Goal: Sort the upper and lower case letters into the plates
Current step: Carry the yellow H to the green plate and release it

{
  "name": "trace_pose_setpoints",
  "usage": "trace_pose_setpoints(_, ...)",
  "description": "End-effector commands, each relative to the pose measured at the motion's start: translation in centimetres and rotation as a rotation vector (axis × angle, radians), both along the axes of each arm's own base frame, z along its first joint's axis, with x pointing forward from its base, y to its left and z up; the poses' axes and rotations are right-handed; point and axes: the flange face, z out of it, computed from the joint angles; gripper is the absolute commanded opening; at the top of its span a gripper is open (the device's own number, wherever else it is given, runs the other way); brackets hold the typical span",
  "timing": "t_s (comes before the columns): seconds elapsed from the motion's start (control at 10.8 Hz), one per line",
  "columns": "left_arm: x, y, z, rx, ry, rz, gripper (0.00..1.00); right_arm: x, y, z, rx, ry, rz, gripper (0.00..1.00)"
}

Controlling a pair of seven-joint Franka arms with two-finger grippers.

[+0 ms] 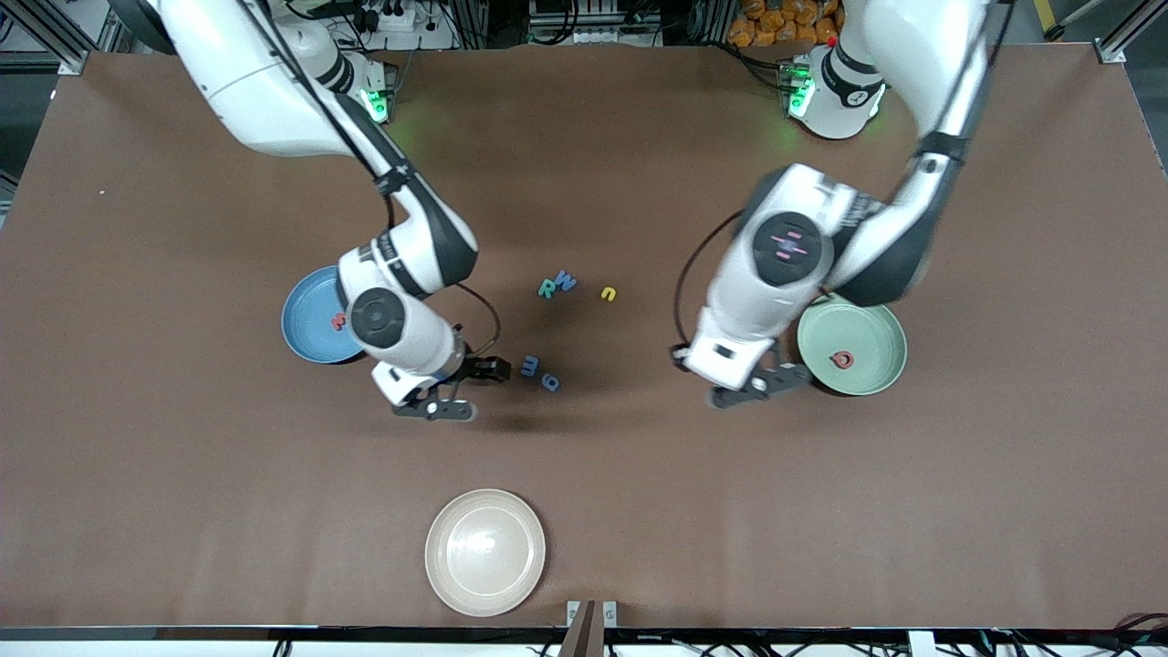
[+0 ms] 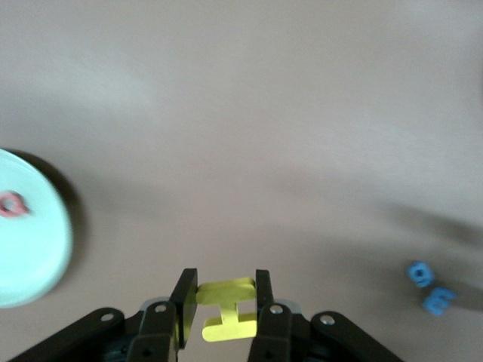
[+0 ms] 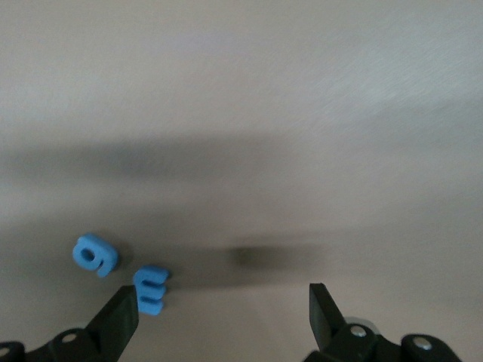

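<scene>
Left gripper [image 2: 222, 305]: clamped on a yellow letter [image 2: 226, 309], fingers pressing its opposite edges; hangs over bare table just beside the green plate [image 1: 876, 370].
Yellow letter, handling: judged light, stiff foam or plastic, not fragile; thin, but pinched by its edges. Could twist in the jaws if jolted.
Green plate, contents: one red letter [image 1: 840, 359] lying flat in it.
Right gripper [image 1: 465, 388]: jaws wide apart, nothing held; low over the table, the blue plate [image 1: 306, 319] under its wrist.
Blue letter pair [image 3: 121, 270]: two small pieces side by side on the table, just ahead of one right finger [image 3: 121, 320], outside the gap.
Blue plate, contents: one red letter [image 1: 338, 321], partly hidden by the arm.
Loose letters [image 1: 575, 287]: three more mid-table, well apart from both grippers.
White plate [image 1: 484, 551]: unused.
</scene>
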Motion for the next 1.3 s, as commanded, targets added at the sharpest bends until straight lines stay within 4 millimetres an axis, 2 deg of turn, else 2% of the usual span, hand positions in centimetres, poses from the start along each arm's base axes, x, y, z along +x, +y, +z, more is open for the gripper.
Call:
trace_pose_setpoints(0.0, 1.2, 7.0, 0.3, -0.013, 0.068, -0.106, 0.0, -0.3, 3.8, -1.2, -0.051, -0.034, -0.02, 1.0)
trace_pose_setpoints(0.09, 1.9, 10.0, -0.1, -0.012, 0.092, -0.136, 0.0, -1.0, 4.7, -2.3, -0.075, -0.035, -0.017, 1.0)
trace_pose_setpoints(0.28, 2.5, 14.2, -1.6, -0.018, 0.124, -0.209, 0.0, -2.2, 7.7, -3.9, -0.1, -0.05, -0.016, 1.0)
trace_pose_setpoints(0.46, 3.1, 18.8, -3.8, -0.02, 0.151, -0.258, 0.0, -2.5, 7.9, -5.4, -0.122, -0.048, -0.035, 1.0)
trace_pose_setpoints(0.65, 2.9, 19.5, -6.2, 0.021, 0.183, -0.297, 0.0, -2.7, 8.0, -6.0, -0.127, -0.04, -0.06, 1.0)
trace_pose_setpoints(1.02, 0.4, 21.9, -12.7, 0.054, 0.184, -0.315, 0.0, -2.6, 7.8, -6.1, -0.12, -0.028, -0.092, 1.0)
trace_pose_setpoints(1.11, -0.2, 22.9, -13.8, 0.051, 0.194, -0.304, 0.0, -2.6, 7.8, -6.1, -0.116, -0.028, -0.104, 0.96)
trace_pose_setpoints(1.2, -0.9, 23.2, -14.6, 0.049, 0.212, -0.302, 0.0, -2.4, 7.7, -6.1, -0.109, -0.035, -0.115, 0.87)
